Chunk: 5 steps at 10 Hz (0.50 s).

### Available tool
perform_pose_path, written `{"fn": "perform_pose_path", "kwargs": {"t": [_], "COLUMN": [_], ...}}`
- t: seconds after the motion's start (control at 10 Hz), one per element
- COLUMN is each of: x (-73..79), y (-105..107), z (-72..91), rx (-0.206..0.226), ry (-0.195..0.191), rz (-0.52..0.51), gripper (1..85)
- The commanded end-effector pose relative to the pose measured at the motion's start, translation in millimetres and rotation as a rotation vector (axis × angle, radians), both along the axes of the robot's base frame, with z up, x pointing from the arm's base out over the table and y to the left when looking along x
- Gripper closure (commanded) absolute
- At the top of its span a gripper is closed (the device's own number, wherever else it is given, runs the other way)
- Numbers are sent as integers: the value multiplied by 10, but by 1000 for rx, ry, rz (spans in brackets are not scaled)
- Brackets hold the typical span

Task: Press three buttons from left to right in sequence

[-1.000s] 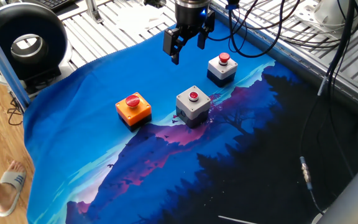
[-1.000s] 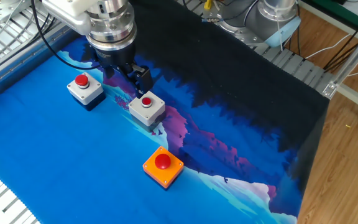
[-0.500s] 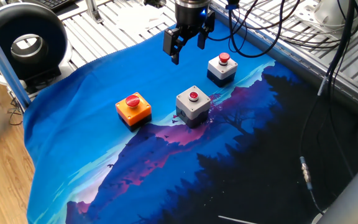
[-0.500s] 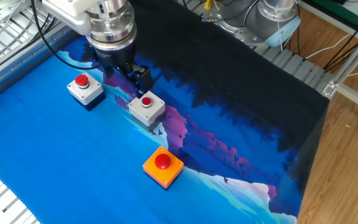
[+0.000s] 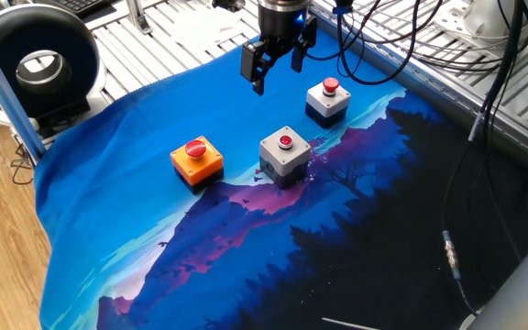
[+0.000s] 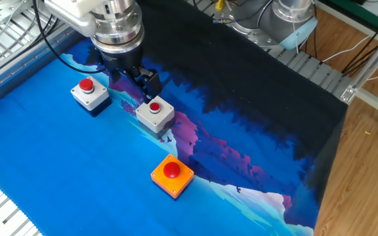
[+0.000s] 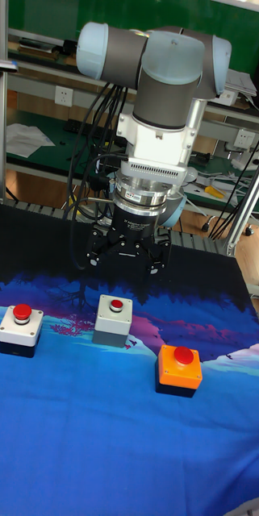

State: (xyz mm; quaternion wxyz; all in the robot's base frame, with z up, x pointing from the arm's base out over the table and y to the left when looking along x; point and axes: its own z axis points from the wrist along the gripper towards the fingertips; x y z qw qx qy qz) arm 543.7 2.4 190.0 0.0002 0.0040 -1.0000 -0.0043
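Three on blue cloth [image 5: 154, 220]: orange button [image 5: 196, 158], grey button [image 5: 285, 151], white button [image 5: 328, 98]; tool [image 5: 278, 78] aloft, fingers [image 5: 256, 71] spread, empty

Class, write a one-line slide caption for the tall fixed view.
Open gripper hangs above a row of red-buttoned boxes: white box, grey box, orange box, on blue cloth.
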Motion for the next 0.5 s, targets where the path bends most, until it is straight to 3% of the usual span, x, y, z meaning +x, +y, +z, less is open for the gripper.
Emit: {"fn": "perform_pose_path", "kwargs": {"t": [0.0,0.4], "x": [898,897], "y": [78,104], "z": [160,158], "rx": [25,35], "ry": [-353,-353], "rz": [-14,-22], "gripper": [847,847]}}
